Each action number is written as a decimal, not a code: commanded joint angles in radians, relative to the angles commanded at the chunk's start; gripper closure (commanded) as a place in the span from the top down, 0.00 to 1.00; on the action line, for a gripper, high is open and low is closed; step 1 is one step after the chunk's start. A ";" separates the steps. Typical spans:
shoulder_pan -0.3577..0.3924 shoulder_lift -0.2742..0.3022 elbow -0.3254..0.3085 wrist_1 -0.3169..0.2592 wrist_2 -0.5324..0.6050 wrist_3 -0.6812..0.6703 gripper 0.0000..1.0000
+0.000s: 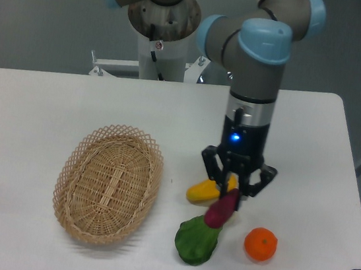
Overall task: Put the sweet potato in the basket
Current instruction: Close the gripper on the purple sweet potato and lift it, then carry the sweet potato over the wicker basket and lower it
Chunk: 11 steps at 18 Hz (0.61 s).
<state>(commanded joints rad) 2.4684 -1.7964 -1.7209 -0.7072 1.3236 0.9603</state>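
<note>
So the pickup part looks done to me: the gripper (231, 196), just right of center in the lower half of the frame, has its fingers clamped on the top end of the sweet potato (222, 209), and the purple tuber hangs down at a slant from it. Its lower tip sits right over the green vegetable (196, 239) in the picture, and I honestly can't tell if they're touching or if it's clear of it. The yellow vegetable (205, 190) is just to the left of the fingers, partly behind them, and the orange (260, 244) sits alone off to the lower right. What's left is basically the whole transfer: the basket (109, 182) is over on the left side of the frame, nothing in it. So I'd call it roughly halfway: grabbed, not delivered, not released.
</note>
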 joint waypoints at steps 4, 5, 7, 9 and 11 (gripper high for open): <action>-0.118 0.011 -0.080 0.000 0.132 0.000 0.19; -0.156 0.008 -0.089 -0.002 0.178 -0.002 0.19; -0.224 0.000 -0.114 -0.002 0.261 -0.005 0.19; -0.282 -0.030 -0.115 -0.002 0.316 -0.021 0.20; -0.333 -0.053 -0.126 -0.003 0.360 -0.032 0.20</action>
<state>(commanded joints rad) 2.1356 -1.8498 -1.8468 -0.7102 1.6841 0.9281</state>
